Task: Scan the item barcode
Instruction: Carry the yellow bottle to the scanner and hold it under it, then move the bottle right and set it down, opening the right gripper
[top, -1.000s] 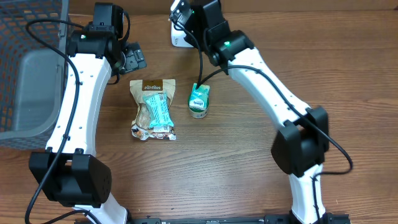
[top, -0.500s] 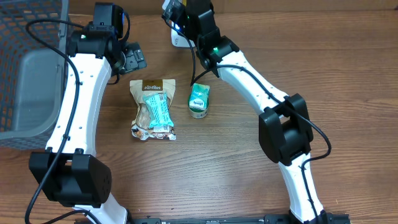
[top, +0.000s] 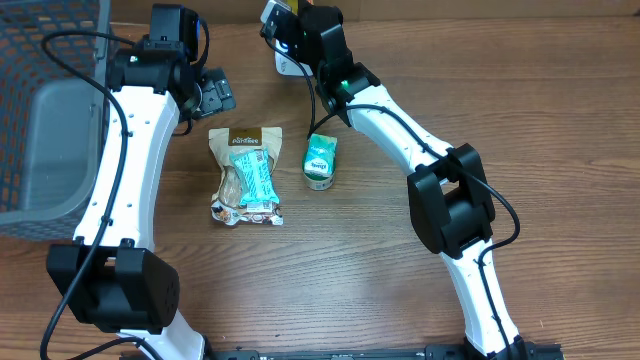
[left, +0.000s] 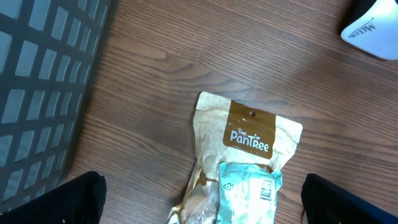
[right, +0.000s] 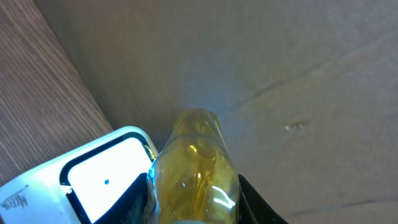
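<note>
- Yellow, see-through plastic: we see the bottle (right: 196, 168) clamped between the right gripper's (right: 194, 205) dark fingers (right: 138, 194), which are narrowed onto its sides.
- Its long axis runs straight out from the wrist, with the rounded far end aimed at the beige wall behind the table.
- It is held near the table's far edge and the white scanner (right: 93, 180). We cannot tell whether bottle and scanner touch.
- From overhead, the right arm stretches up and leftward, its wrist over the scanner.
- The left gripper (left: 205, 199) stands wide and holds nothing, poised above the top of the brown pouch (left: 242, 155).
- The left arm reaches along the grey basket (top: 40, 100).
- A small green carton (top: 320, 160) lies right of the pouch.
</note>
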